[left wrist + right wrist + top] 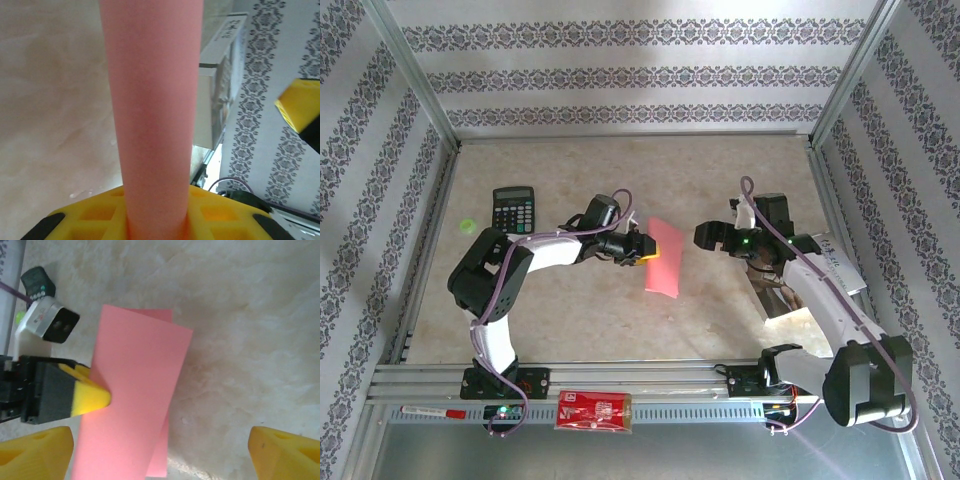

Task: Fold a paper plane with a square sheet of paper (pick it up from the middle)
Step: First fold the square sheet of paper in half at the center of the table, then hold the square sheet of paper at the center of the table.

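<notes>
the far strip of the tabletop (pixel 620 165) lies bare, free for either arm. at mid-table the folded pink sheet (pixel 665 262), pinched by the left gripper (pixel 642 248), stands between it and the right gripper (pixel 708 238), leaving a narrow gap. the calculator (pixel 513 208) blocks the left; a white leaflet (pixel 788 303) lies by the right arm.

Lab robot cell: aluminium frame (pixel 670 380), patterned wall panels (pixel 630 60), beige tabletop (pixel 620 180).

Surface: table (pixel 620 170), beige, marbled.
Far left: black calculator (pixel 513 209), lying flat; small green disc (pixel 468 225) near it, apart.
Right edge: white leaflet (pixel 845 272), partly hidden.
Centre: folded sheet of paper (pixel 664 262); contact with surface not determinable.
</notes>
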`<move>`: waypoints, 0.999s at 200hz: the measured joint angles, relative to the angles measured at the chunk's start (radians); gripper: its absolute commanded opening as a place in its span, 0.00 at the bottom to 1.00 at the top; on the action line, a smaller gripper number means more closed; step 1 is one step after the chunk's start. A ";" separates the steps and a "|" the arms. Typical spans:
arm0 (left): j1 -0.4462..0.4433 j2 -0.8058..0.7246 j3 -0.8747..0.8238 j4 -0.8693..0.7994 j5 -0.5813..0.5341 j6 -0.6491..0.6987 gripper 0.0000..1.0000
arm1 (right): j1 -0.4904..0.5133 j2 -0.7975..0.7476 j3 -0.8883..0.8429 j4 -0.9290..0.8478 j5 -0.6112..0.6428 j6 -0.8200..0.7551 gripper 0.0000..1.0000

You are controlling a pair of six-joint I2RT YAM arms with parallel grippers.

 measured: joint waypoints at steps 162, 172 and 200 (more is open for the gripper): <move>0.000 0.070 0.018 -0.223 -0.098 0.258 0.38 | 0.228 0.497 -0.053 0.383 0.098 0.312 0.44; 0.000 0.070 0.018 -0.223 -0.098 0.262 0.39 | 0.227 0.501 -0.047 0.379 0.097 0.321 0.43; 0.000 0.070 0.023 -0.232 -0.097 0.282 0.42 | 0.226 0.524 -0.019 0.347 0.097 0.333 0.38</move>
